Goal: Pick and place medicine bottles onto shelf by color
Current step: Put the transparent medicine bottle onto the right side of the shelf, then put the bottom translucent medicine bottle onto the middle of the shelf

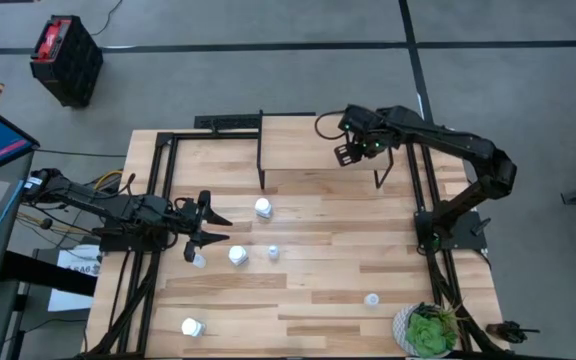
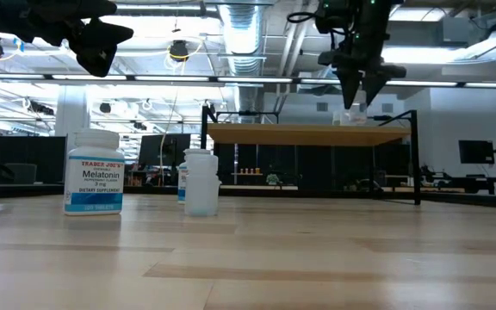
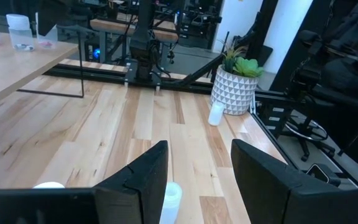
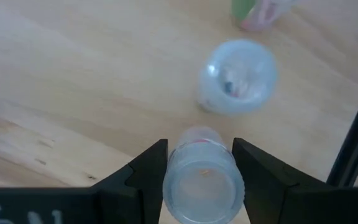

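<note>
Right pincer straddles small pale translucent bottle on light-wood shelf, loosely, grip unclear; lifting could tip it — neighbour bottle at 12 o'clock.

Stuff you can't really make out here

The green bottle is blurred and cut off at the right wrist view's edge. The overhead shot shows the shelf but not its bottles.

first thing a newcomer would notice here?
The right gripper over the shelf, jaws either side of a translucent bottle, another bottle standing beyond it. Then the left gripper well above the table and its scattered bottles, jaws open, and the Melatonin bottle up front in the low view.
</note>
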